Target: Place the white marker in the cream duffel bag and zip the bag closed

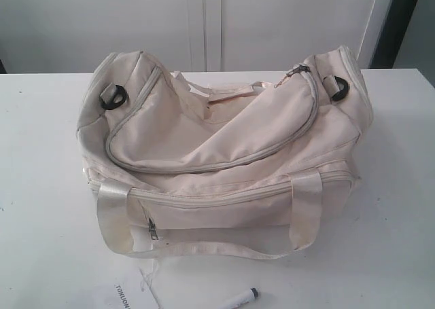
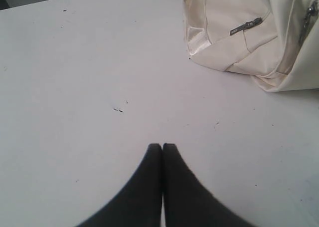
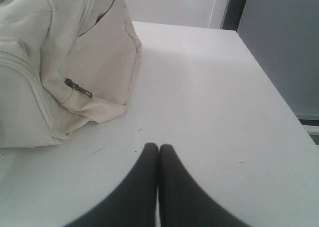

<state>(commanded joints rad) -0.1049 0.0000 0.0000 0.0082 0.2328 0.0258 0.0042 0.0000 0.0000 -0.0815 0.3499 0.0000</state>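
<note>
The cream duffel bag lies across the middle of the white table, its curved top zipper running round the upper flap. The white marker with a dark cap rests on the table at the front edge, in front of the bag. Neither arm shows in the exterior view. My left gripper is shut and empty over bare table, with one end of the bag some way off. My right gripper is also shut and empty, close to the bag's other end.
A flat white paper tag with printed text lies at the front edge, left of the marker. A zip pull hangs on the bag's end near the right gripper. The table's edge runs beside the right gripper.
</note>
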